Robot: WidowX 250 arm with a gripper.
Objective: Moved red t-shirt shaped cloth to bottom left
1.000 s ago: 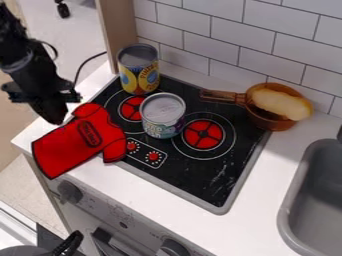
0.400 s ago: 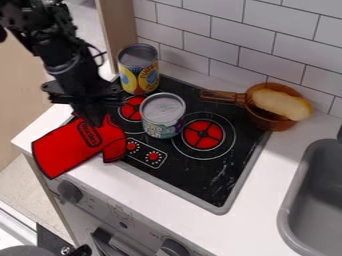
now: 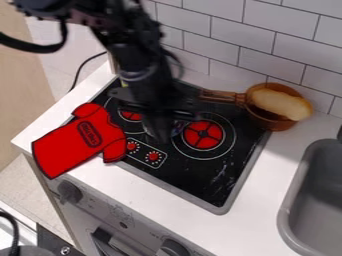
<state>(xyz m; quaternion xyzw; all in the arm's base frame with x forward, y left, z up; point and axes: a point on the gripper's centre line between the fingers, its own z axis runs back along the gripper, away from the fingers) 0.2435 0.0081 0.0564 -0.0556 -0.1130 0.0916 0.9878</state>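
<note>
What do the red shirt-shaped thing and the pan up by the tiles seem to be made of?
The red shirt-shaped thing looks like matte fabric, perhaps padded: it lies softly, with dark edging like a sewn border. The pan could be tinted plastic or glass, since its brown-orange body looks smooth, glossy and slightly see-through; I can't settle which.
</note>
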